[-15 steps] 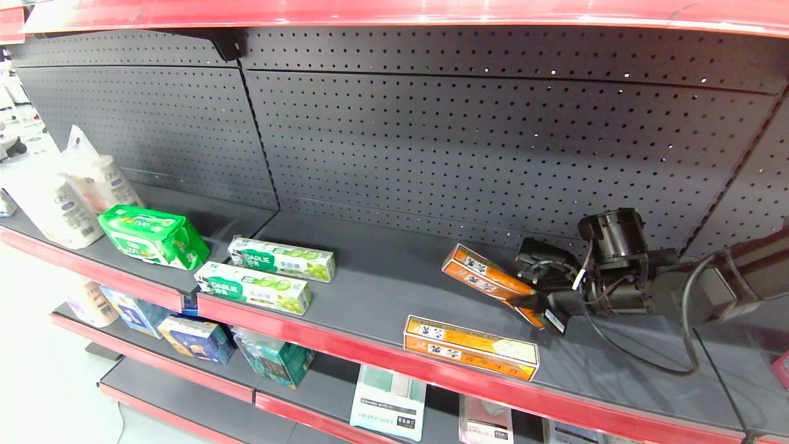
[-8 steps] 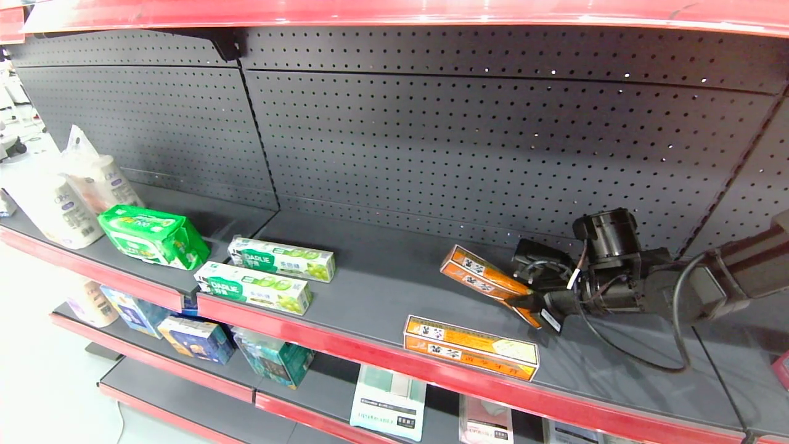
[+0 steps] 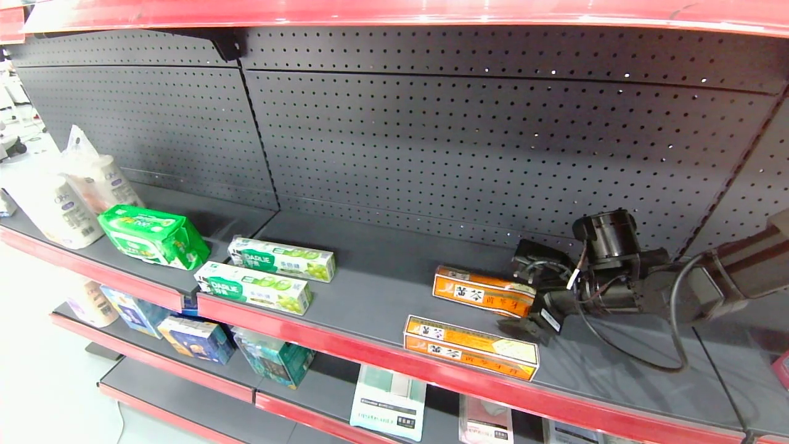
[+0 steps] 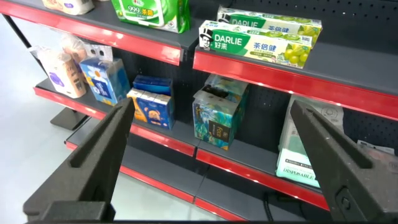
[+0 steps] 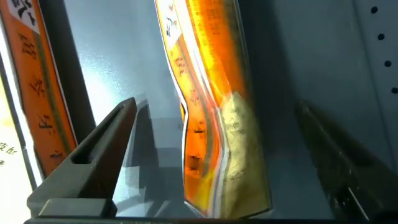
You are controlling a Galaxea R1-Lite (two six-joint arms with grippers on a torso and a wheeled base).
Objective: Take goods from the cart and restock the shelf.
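Right fingers (image 5: pixel 93 168) spread — orange box (image 3: pixel 484 291) on shelf (image 3: pixel 382 271).

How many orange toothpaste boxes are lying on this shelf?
2. The front orange box lies at the edge of the shelf; the rear orange box lies behind it, one end inside the open right hand. None seems hidden.

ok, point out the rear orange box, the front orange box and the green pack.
rear orange box (image 3: pixel 484 291), head view, middle of its labelled face.
front orange box (image 3: pixel 471 347), head view, middle of the box.
green pack (image 3: pixel 154 236), head view, middle of its top.
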